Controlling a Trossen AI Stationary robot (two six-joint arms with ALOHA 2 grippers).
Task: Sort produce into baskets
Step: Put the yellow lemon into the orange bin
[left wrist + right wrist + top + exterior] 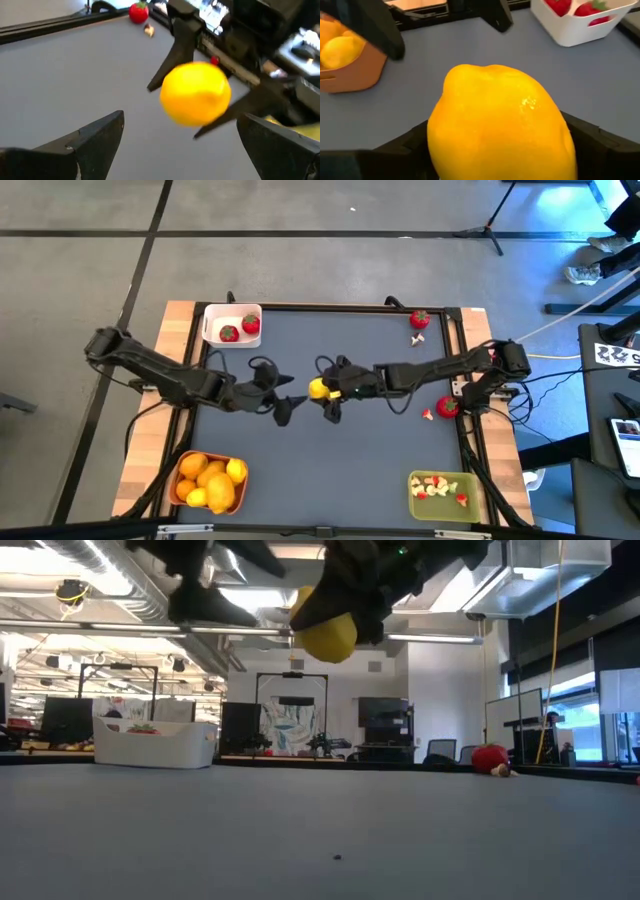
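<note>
Mid-table, we note the right gripper (325, 390) clamped on a yellow lemon (319, 388), fingers on either side of it, held well clear of the grey table (330, 450). The left gripper (287, 396) sits at the lemon's nine o'clock, just beside it, fingers spread wide and holding nothing.

White basket (215, 322) at the table's eleven o'clock: two strawberries (240, 329) inside. Orange basket (180, 471) at seven o'clock: lemons and orange citrus. Green basket (415, 498) at five o'clock: small pale and red bits.

Loose on the table we see a strawberry (420, 319) at one o'clock and another strawberry (447, 407) at three o'clock.
</note>
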